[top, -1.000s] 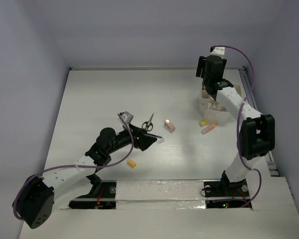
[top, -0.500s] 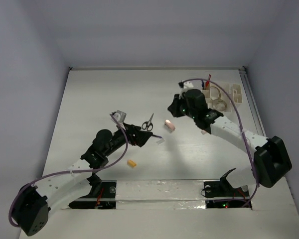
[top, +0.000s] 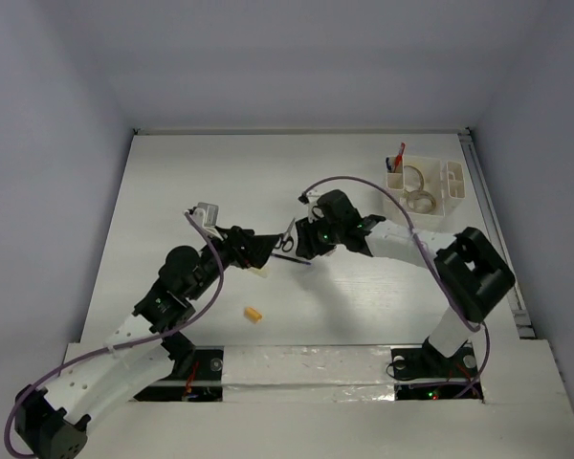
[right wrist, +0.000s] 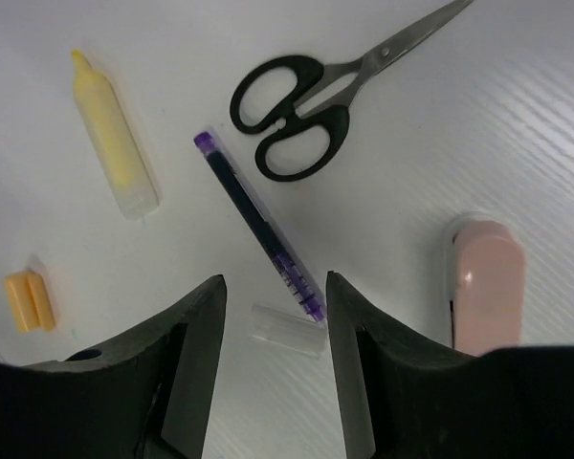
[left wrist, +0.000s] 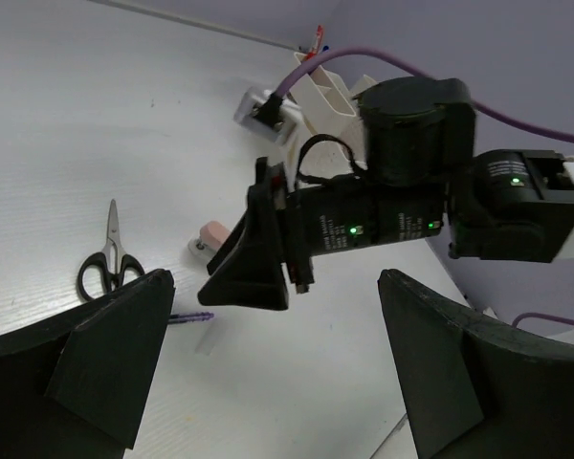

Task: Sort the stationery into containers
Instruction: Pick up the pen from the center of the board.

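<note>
Nearest the arm bases, a small orange block (top: 253, 313) lies alone on the white table (top: 172, 191), at about 6 o'clock from the left gripper (top: 261, 260). That gripper's fingers (left wrist: 105, 354) are spread wide with nothing between them. Its own camera looks through the gap at the right gripper (right wrist: 273, 325), which faces it from just beyond.

The right gripper hangs low over the table with its jaws apart, holding nothing. Its wrist camera shows what lies under it: the near end of a purple pen (right wrist: 258, 225) and a clear cap (right wrist: 285, 330) sit between the fingertips. From overhead the cap is hard to make out.

In that wrist view a yellow highlighter (right wrist: 115, 134) lies at 10 o'clock from the pen. Black-handled scissors (right wrist: 301, 115) lie at 1 o'clock, just beside its far end, and a pink block (right wrist: 486, 287) at 4 o'clock.

Farthest off, at 2 o'clock from the right gripper in the overhead view and well apart from it, stands the white organiser (top: 452, 182). It holds tape rolls (top: 416, 177) and an upright red pen (top: 399, 156) in its far-left corner. The left wrist camera catches part of it behind the right arm.
</note>
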Robot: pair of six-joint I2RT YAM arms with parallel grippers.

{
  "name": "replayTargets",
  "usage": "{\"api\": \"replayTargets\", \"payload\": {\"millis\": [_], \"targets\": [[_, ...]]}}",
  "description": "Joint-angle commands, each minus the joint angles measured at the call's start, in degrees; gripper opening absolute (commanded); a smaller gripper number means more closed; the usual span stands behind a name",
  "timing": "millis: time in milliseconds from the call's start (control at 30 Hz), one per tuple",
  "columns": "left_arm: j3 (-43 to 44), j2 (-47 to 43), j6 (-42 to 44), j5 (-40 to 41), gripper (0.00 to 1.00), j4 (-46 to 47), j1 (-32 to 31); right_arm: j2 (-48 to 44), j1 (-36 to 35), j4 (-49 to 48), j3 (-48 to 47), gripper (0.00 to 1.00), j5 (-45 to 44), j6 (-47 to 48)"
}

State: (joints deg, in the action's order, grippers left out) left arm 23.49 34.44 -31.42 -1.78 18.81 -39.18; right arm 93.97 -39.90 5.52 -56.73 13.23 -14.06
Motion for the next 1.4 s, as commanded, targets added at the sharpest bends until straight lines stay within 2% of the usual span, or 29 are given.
{"api": "replayTargets", "payload": {"millis": [0,133,300,500,700,733,800,833,1000,1167,1367], "targets": [[4.9,0.1,-1.6,-0.1,0.85,-5.9,-0.2,4.9,-1.6,3.8,-4.8,0.52,4.3,8.3],[9.1,1.0,-2.4,-4.4,0.85,-9.2,-0.2,7.5,-2.1,5.6,-7.3,0.51,3.6,10.9],[10.4,-0.2,-0.8,-2.4,0.85,-12.1,-0.2,9.6,-3.2,7.2,-8.7,0.51,0.7,12.7],[10.5,-0.2,-0.3,-2.2,0.85,-12.3,-0.2,13.4,-6.2,11.7,-10.5,0.46,-1.5,15.5],[11.2,-0.2,-0.5,-3.9,0.85,-12.0,-0.2,15.0,-6.8,12.2,-11.0,0.34,-4.9,17.7],[11.5,-0.2,-0.4,-3.8,0.85,-12.3,-0.2,15.4,-6.8,12.1,-11.3,0.27,-5.2,17.8],[11.8,-0.3,-0.1,-3.8,0.85,-12.7,-0.2,15.7,-6.8,12.3,-11.6,0.23,-6.5,18.5],[11.8,-0.4,0.0,-3.9,0.85,-12.9,-0.2,15.9,-6.8,12.2,-11.6,0.16,-6.9,18.9],[11.1,-1.1,-0.2,-3.4,0.85,-12.7,-0.2,15.1,-6.8,9.1,-9.9,0.0,-7.3,22.2],[8.8,-1.0,-1.0,-2.4,0.85,-11.4,-0.2,11.9,-6.8,3.9,-8.0,0.0,-5.7,25.7],[6.5,-1.2,-1.1,-1.6,0.82,-11.0,-0.2,3.9,-6.8,4.1,-6.6,0.0,-3.7,29.1]]}}
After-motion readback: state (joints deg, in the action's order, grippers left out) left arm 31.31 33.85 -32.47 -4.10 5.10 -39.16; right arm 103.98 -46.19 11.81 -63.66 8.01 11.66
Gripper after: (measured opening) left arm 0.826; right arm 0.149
